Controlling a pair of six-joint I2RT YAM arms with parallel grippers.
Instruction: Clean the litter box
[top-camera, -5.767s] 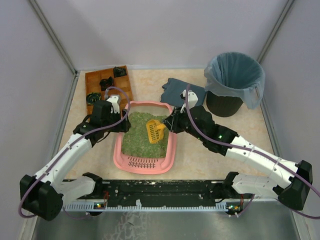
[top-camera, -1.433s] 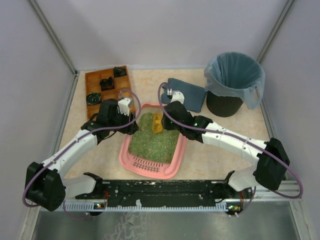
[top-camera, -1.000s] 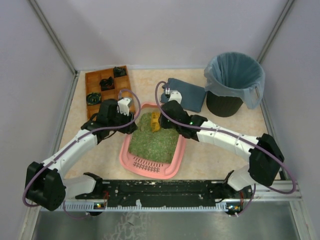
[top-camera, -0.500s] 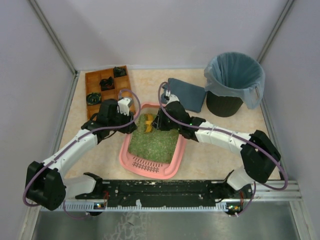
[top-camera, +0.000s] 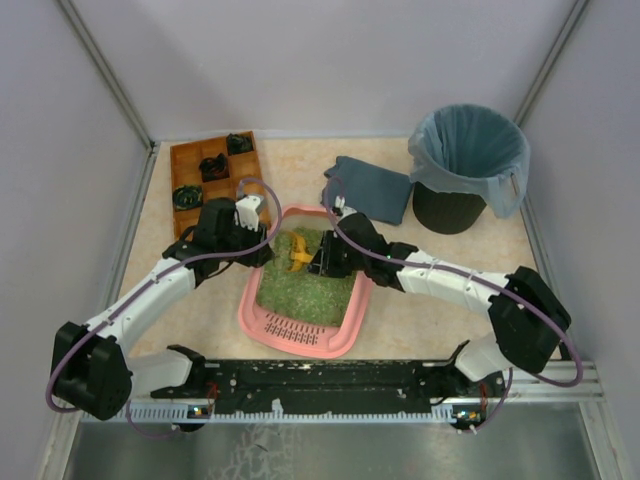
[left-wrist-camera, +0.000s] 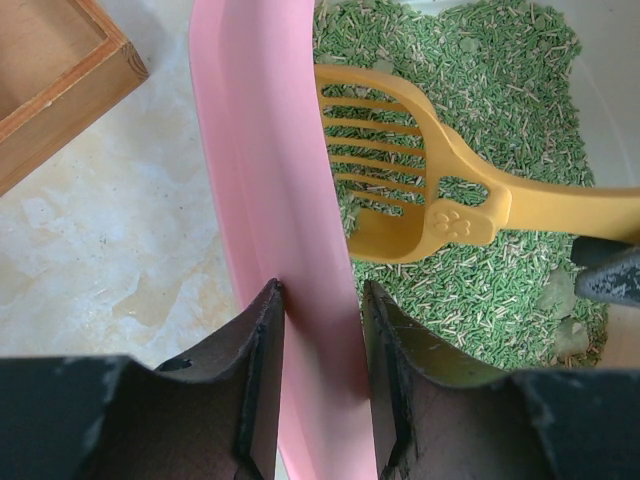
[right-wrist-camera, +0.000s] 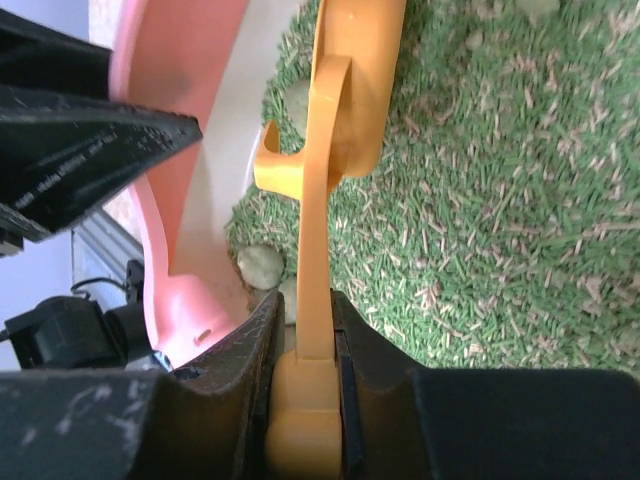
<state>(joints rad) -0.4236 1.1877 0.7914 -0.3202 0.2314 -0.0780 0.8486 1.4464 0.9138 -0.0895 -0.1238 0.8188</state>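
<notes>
Fingers (left-wrist-camera: 255, 390) of my left gripper (left-wrist-camera: 320, 300) straddle the left wall of the pink litter box (left-wrist-camera: 260, 150) toward its far end, one outside and one inside, both pressed against the plastic. My right gripper (right-wrist-camera: 302, 325) is clamped tight on the handle of the yellow scoop (left-wrist-camera: 400, 190), reaching in over the right wall. The scoop's slotted head rests in the green litter (left-wrist-camera: 480, 290) at the far left corner, just beside the wall I am pinching. A few pale lumps (right-wrist-camera: 260, 265) lie in the litter near the handle. The box sits on the table (top-camera: 420, 340) between my two arms, its slotted grille at the near end. Far left stands a wooden compartment tray (top-camera: 190, 165), far right a black bin (top-camera: 450, 210) lined with a blue-grey bag, and a folded blue-grey cloth (top-camera: 370, 187) lies between them, just beyond the box.
</notes>
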